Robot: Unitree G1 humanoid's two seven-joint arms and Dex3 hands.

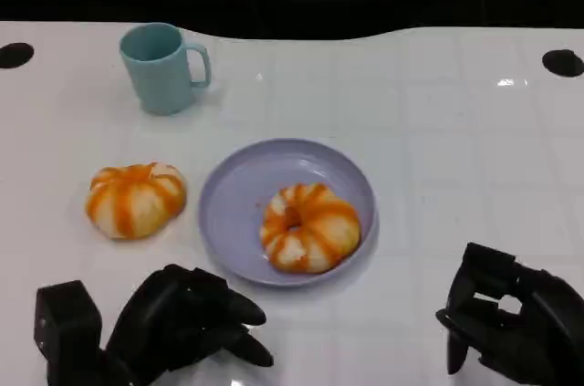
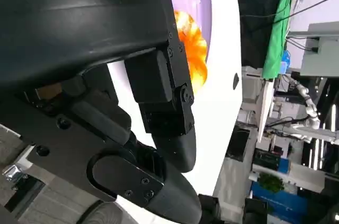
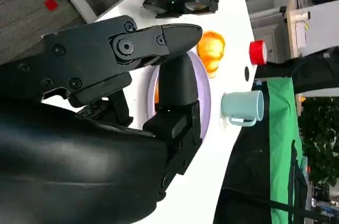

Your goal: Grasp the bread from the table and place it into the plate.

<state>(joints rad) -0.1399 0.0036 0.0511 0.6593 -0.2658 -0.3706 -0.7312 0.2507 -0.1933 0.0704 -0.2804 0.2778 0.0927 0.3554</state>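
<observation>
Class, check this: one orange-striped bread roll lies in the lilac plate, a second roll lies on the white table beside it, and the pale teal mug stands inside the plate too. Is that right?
Not quite. The head view shows the pale teal mug standing on the white table, behind the lilac plate and apart from it. The rest holds: one orange-striped bread roll lies in the plate, and the second roll lies on the table beside it.

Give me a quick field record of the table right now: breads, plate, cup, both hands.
bread on plate: one orange-striped bread lies in the purple plate
bread on table: second bread sits on the white table, left of the plate, apart from it
cup: teal cup upright, behind the loose bread
left hand: left hand near the table's front edge, holds nothing
right hand: right hand at the front right, holds nothing
</observation>
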